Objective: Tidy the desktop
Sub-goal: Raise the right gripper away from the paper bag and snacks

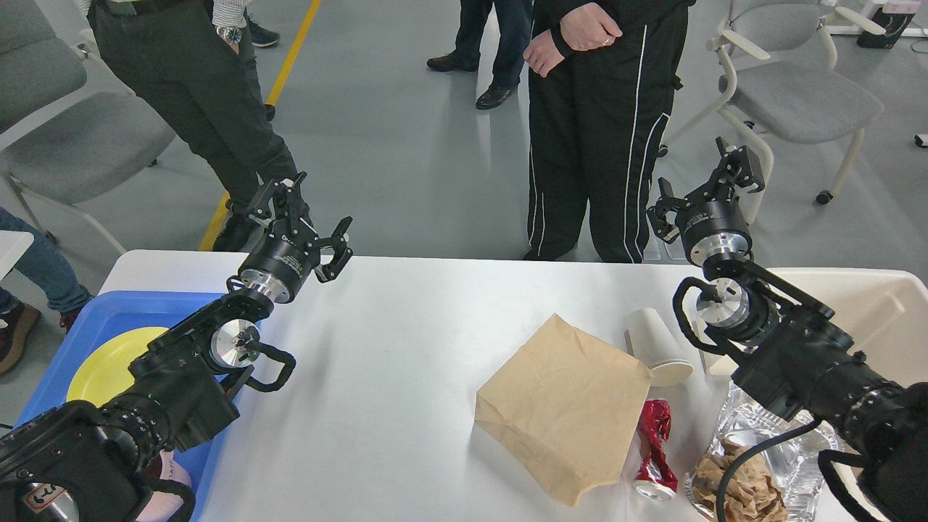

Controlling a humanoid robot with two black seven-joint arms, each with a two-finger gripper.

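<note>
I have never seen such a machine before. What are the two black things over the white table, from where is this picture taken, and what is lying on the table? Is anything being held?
The picture is taken from the robot's own head, looking forward and down. The two black things are its arms. Each ends in a two-finger gripper: the left gripper and the right gripper. Both have their fingers spread open and both hold nothing; they hang in the air above the desktop.

On the right part of the desktop lie a brown paper bag, a white paper cup on its side, a crushed red can, and a foil container with crumpled brown paper in it. On the left stands a blue tray with a yellow plate in it. At the right edge is a beige bin. People stand behind the table.
</note>
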